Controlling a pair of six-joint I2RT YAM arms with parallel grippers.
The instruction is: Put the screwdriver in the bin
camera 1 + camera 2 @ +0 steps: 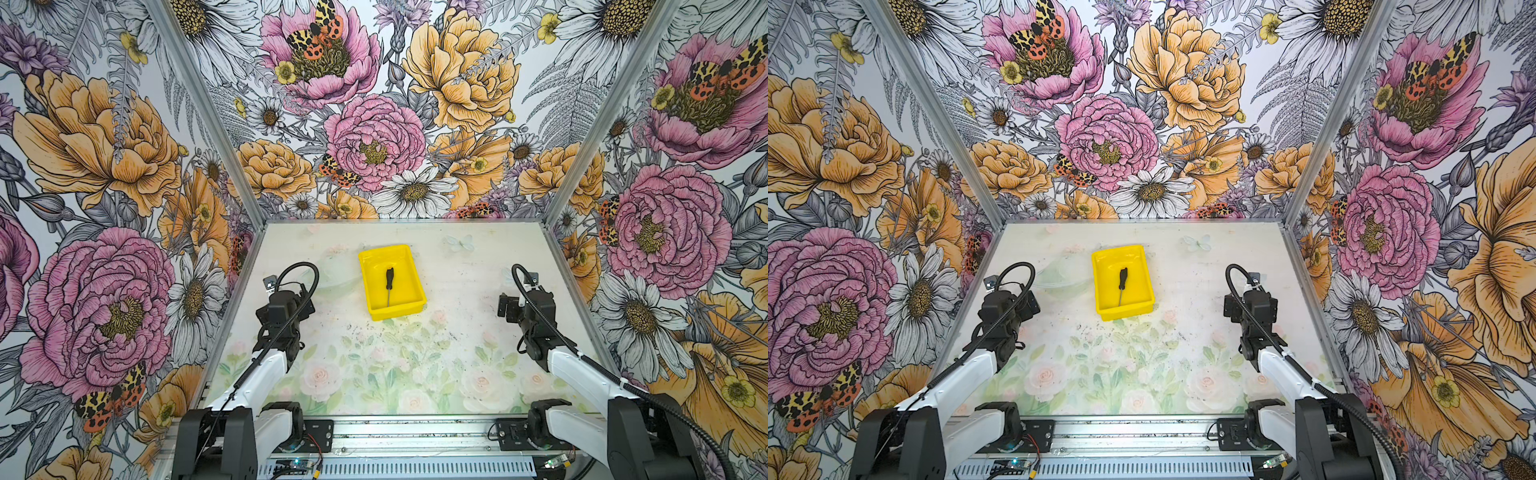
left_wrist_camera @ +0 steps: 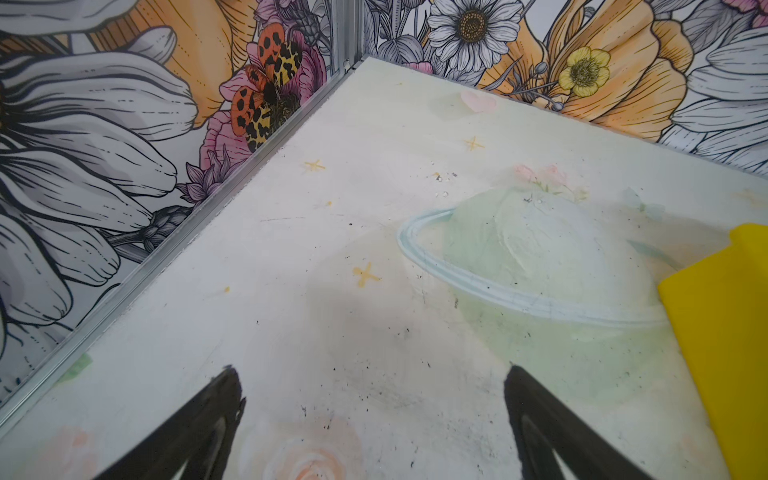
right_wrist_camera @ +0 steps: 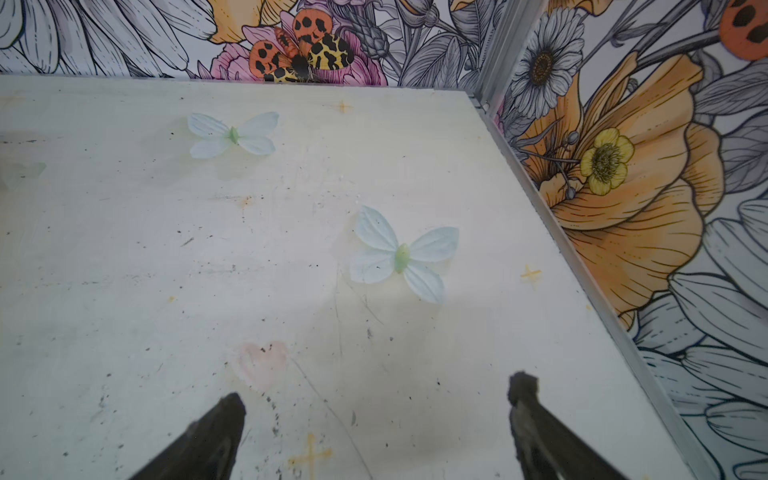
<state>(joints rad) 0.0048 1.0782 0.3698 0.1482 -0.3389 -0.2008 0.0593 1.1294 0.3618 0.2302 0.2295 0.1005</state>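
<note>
Screwdriver (image 1: 389,286) lies flat inside the bin (image 1: 397,312). Both top views show it: black handle toward the table's far edge, thin shaft pointing at the bin's near wall, tip close to that wall or touching it, can't tell which. Bin sits on the table (image 1: 457,291) nearer the far edge, approx. midway btw. left and right edges.

L gripper (image 2: 372,374) is spread wide w/ nothing btw. its fingers, over bare table near the left edge. A corner of the bin (image 2: 723,332) shows in its wrist view, near but apart. R gripper (image 3: 378,390) is likewise agape and empty, over bare table toward the right edge, well apart from the bin.

Task looks done – the risks are about undoing it. L arm is the closer one, so a careless swing toward the middle could clip the bin's rim and shove it. The bin is shallow, so a hard knock might bounce the screwdriver out over the wall.
</note>
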